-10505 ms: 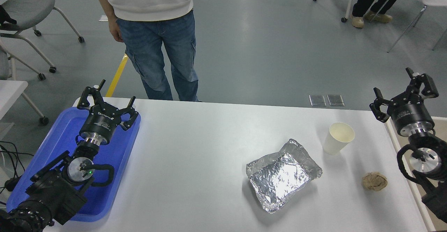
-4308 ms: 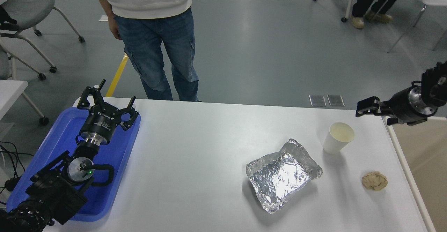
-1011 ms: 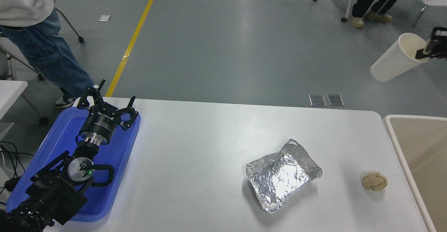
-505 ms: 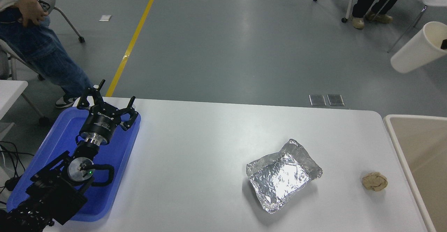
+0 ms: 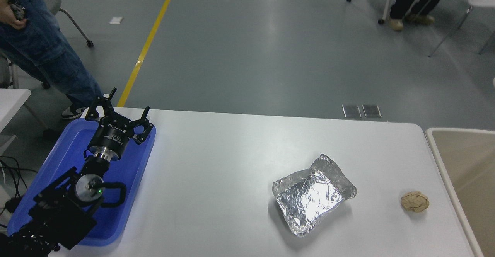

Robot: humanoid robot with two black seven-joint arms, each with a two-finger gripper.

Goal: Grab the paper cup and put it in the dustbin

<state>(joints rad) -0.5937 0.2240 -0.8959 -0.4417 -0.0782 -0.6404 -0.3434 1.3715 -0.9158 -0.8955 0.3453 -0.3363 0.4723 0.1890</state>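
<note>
The paper cup is out of view, and so are my right arm and its gripper. The dustbin (image 5: 442, 160) stands off the table's right edge, a beige bin with a pale rounded rim, cut off by the picture's right side. What shows of its inside is bare. My left gripper (image 5: 118, 108) is parked at the lower left over the blue tray (image 5: 135, 164), open and empty.
A crinkled silver foil tray (image 5: 311, 195) lies right of the table's middle. A crumpled brown paper ball (image 5: 414, 201) lies near the right edge, beside the bin. A person (image 5: 34, 44) stands at the far left; chairs stand beyond the table.
My right gripper has carried the tilted white cup up and rightward out of the picture. The person at the far left has shifted slightly. The left arm has not moved.
</note>
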